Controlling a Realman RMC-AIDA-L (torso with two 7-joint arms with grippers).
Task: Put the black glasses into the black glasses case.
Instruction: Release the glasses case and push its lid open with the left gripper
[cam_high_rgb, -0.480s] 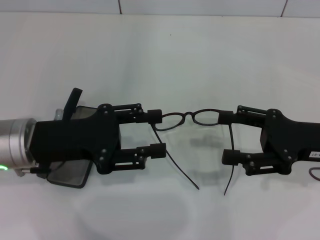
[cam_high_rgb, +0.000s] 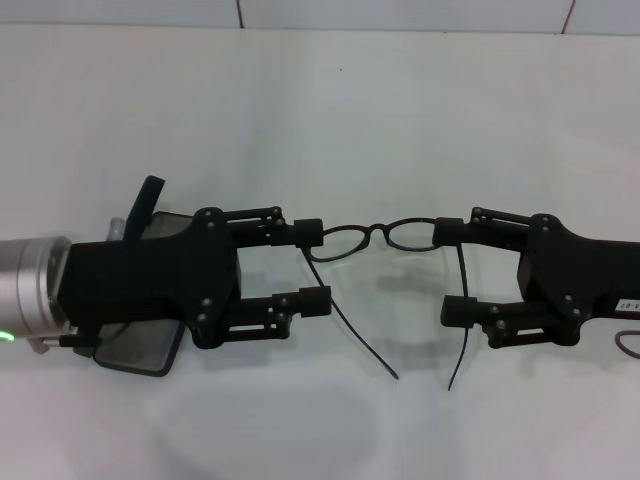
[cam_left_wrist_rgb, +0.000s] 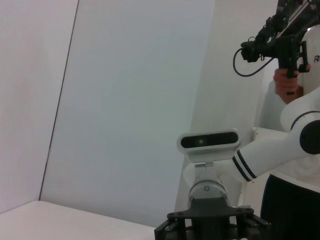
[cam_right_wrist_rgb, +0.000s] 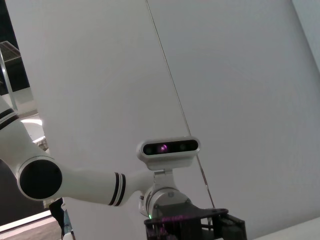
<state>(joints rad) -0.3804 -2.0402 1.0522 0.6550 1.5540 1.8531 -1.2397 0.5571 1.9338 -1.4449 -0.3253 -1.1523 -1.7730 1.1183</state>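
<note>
Head view. Thin black-framed glasses with oval clear lenses (cam_high_rgb: 378, 238) sit at the centre of the white bench (cam_high_rgb: 330, 110), frame front facing away from the robot, both slender temple arms unfolded and trailing back toward it. The left gripper (cam_high_rgb: 314, 265) lies on one side of the glasses with its two fingers (cam_high_rgb: 308, 232) spread open; the farther finger is at the outer end of the frame front by the hinge, the nearer finger beside the temple arm, which runs through the gap between them. The right gripper (cam_high_rgb: 452, 271) mirrors this on the opposite side of the glasses, fingers likewise spread open, the farther one at the other frame end and the nearer one level with the second temple arm. No finger actually touches the frame. The black rectangular glasses case with rounded corners (cam_high_rgb: 140, 348) lies beyond the left gripper from the glasses, largely hidden under that gripper's body. The wrist views show mainly walls and the robot's other arm.
</note>
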